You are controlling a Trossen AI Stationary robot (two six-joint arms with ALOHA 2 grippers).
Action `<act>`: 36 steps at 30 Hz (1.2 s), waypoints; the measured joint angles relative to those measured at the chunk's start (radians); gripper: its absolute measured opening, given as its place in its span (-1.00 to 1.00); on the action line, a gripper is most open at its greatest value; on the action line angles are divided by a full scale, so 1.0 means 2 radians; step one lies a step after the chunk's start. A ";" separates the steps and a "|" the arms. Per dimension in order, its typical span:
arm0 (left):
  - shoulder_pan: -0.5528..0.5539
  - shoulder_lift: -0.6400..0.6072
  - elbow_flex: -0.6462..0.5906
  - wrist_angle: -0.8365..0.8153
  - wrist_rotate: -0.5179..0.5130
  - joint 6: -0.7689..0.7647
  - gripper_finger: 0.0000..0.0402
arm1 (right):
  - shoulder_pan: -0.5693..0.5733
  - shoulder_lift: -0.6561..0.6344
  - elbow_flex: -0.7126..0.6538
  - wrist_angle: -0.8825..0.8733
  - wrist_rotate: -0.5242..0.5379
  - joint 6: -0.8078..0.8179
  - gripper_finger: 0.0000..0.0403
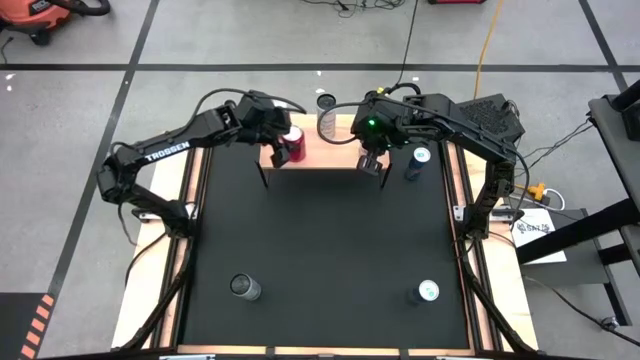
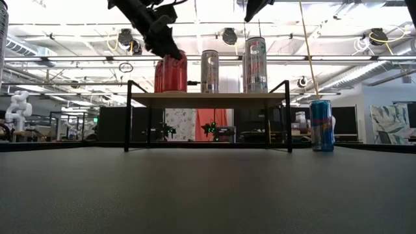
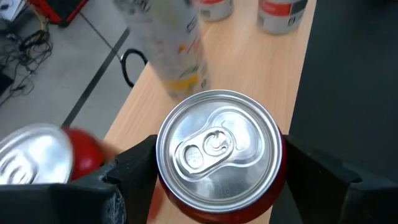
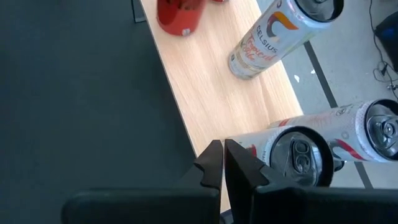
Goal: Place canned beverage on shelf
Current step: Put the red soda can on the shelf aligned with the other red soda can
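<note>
The red can (image 3: 219,155) is a smooth metal cylinder with a shiny silver lid and pull tab; it stands on the left end of the shelf (image 1: 335,153), whose top is pale wood on thin black legs. The left hand (image 3: 217,180) pinches it from both sides. The right hand (image 4: 222,163), fingers pressed together, hangs over the shelf's right end near two tall slim cans (image 2: 255,64).
</note>
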 joint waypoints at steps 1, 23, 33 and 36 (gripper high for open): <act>0.002 -0.005 0.000 -0.006 0.000 0.000 0.44 | 0.000 0.000 0.000 -0.001 0.000 0.003 -1.00; 0.026 -0.018 0.000 -0.066 -0.009 -0.001 0.44 | 0.000 0.000 0.000 -0.005 0.000 0.018 -1.00; 0.026 -0.018 0.000 -0.074 -0.001 -0.010 0.45 | 0.000 0.000 0.000 -0.005 0.000 0.018 -1.00; 0.027 -0.023 0.000 -0.076 -0.002 -0.012 0.50 | 0.000 0.000 0.000 -0.005 0.000 0.018 -1.00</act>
